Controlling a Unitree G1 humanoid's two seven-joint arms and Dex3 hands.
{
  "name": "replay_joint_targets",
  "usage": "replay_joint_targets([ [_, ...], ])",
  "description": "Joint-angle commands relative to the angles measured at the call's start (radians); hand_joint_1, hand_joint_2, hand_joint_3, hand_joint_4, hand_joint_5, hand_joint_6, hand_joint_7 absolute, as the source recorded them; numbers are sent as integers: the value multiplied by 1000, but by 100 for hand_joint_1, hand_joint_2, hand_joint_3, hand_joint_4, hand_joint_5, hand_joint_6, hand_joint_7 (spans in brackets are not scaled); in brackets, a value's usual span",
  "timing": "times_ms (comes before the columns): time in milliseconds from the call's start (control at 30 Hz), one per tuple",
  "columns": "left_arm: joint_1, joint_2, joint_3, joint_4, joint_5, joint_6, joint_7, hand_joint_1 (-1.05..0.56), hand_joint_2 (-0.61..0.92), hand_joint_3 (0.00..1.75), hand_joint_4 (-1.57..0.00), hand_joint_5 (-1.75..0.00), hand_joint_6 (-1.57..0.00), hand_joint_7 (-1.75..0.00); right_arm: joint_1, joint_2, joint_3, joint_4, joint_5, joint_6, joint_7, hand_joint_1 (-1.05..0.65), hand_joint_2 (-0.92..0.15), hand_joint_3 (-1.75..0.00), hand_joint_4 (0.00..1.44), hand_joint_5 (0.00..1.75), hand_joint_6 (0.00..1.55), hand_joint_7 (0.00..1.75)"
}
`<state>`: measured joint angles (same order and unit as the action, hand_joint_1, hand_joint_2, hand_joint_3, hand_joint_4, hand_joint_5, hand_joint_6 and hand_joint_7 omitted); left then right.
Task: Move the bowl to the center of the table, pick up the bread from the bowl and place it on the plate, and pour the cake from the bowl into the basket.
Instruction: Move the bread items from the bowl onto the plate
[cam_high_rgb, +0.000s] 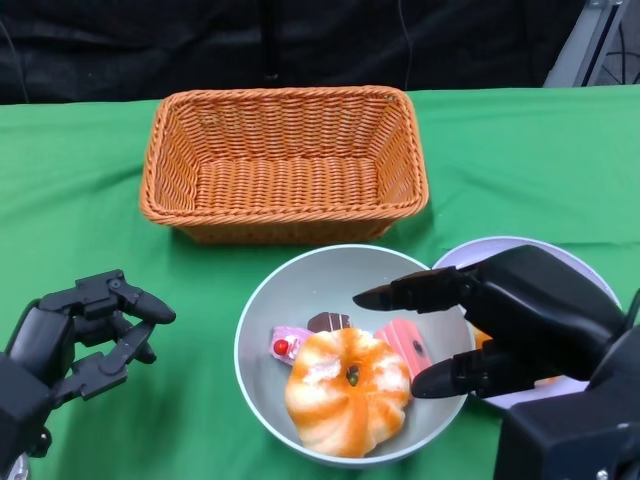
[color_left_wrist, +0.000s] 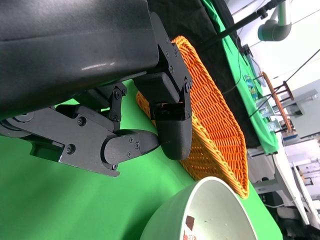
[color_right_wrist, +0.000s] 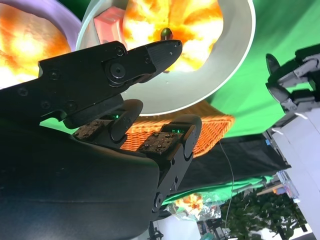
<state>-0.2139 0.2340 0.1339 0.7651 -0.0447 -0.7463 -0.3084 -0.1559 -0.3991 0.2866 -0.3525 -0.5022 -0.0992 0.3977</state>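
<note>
Bowl (cam_high_rgb: 262, 330) at table centre, basket (cam_high_rgb: 285, 160) at 12 o'clock, plate (cam_high_rgb: 575, 262) at 3; right hand (cam_high_rgb: 480, 325) spread wide, empty, over bread (cam_high_rgb: 347, 392), apparently to grasp it; left hand (cam_high_rgb: 85, 335) half-curled, empty, at 9 o'clock

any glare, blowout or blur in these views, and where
Head view: evenly lit and fairly sharp, soft shadow under the right hand across the bowl. Right wrist view: the bread is overexposed, its orange-white surface washed out, and the hand close to the lens is dark. Left wrist view: the bright background at the far right is washed out; the basket stays crisp.
</note>
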Motion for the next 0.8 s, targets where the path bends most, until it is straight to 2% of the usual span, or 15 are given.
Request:
replay_joint_targets([
  [33,1,19,8,3,-15,4,-3,-15,81,58,-79,-141,-82,-105,-21,1,10,45,-14,-38,-28,-66,-87,-1,69,0,60,0],
  [400,2,18,7,5,-16,-4,-5,-15,81,57,-78,-140,-83,-105,-56,7,40,190,-32,-156,-88,-68,-87,0,64,0,62,1],
  [600,7,18,4,-3,-6,1,6,-17,80,57,-79,-140,-83,-105,-78,-2,49,304,-5,-303,-115,-65,-84,0,61,0,67,2],
  [800,9,18,1,-7,-5,1,5,-17,81,56,-79,-140,-83,-105,-95,0,55,370,-9,-361,-109,-64,-83,0,59,0,72,3],
])
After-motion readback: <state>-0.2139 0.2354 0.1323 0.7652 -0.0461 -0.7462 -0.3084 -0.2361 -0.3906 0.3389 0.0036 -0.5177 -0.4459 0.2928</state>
